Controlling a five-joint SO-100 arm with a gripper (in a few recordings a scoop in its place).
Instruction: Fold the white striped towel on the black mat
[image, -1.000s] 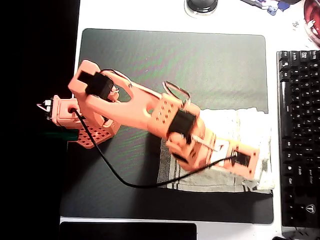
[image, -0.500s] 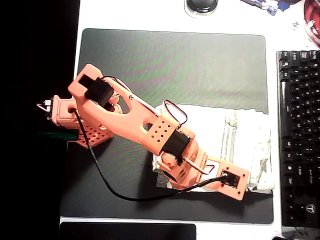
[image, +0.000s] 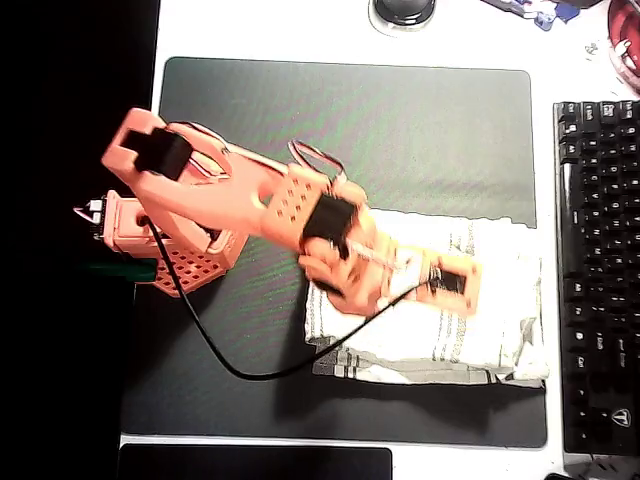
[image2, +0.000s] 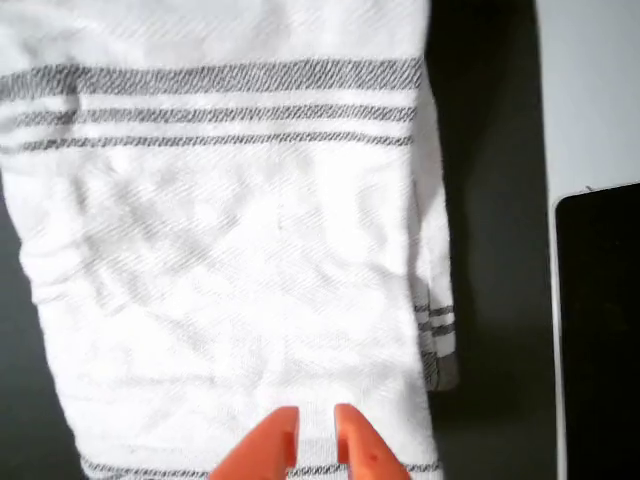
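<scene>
From overhead, my arm hides part of the white striped towel (image: 450, 325), which lies folded on the black mat (image: 350, 120) beside a keyboard (image: 598, 270). At the wrist, my gripper (image2: 314, 432) hangs narrow and empty above the towel; fingers cut off below.

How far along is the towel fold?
One fold looks done: the white striped towel lies doubled on the black mat, a lower layer peeking out along its edge in the wrist view. In hand: nothing; the tool hovers over the cloth, tips close together, apparently empty. Any further fold remains.
</scene>
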